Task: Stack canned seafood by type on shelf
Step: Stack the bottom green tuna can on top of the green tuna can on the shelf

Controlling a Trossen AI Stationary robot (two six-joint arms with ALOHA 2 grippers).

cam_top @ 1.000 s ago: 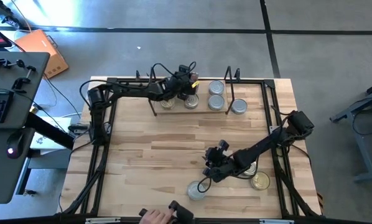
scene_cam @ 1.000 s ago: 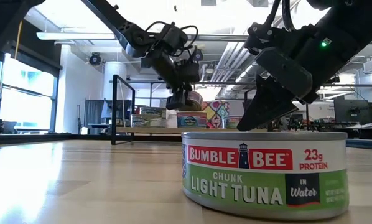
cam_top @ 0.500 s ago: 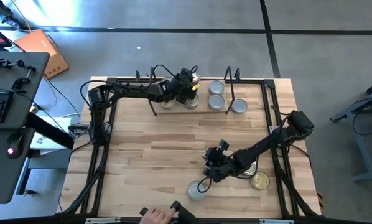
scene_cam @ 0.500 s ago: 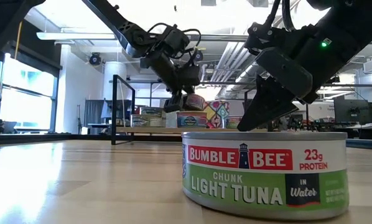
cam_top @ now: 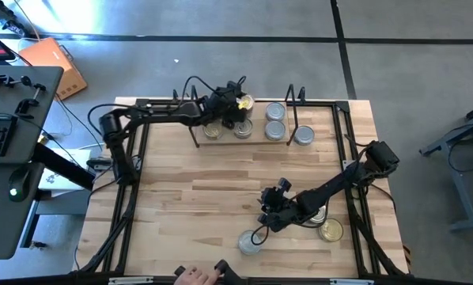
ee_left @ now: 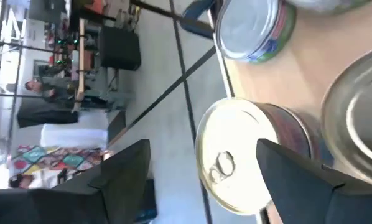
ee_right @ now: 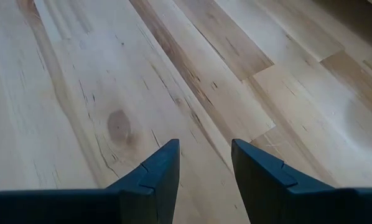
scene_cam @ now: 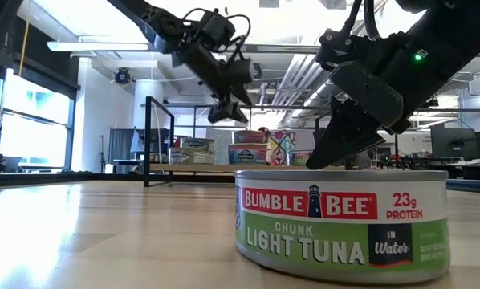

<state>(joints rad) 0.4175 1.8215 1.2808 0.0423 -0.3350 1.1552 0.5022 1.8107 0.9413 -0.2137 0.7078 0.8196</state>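
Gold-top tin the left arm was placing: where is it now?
In the high view the gold-top tin sits at the table's far edge on the shelf, stacked on another tin, just beside the open left gripper.

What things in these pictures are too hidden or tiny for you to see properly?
- High view: the tins beside the right gripper are partly under the right arm, so their count is unclear.
- High view: labels on the shelf tins are too small to read.
- Low view: the big tuna can blocks the table behind it, and the shelf tins' labels are too far off.
- Left wrist view: the gold-topped tin between the left gripper's fingers shows no readable label; neighbouring tins are cut off by the edge.
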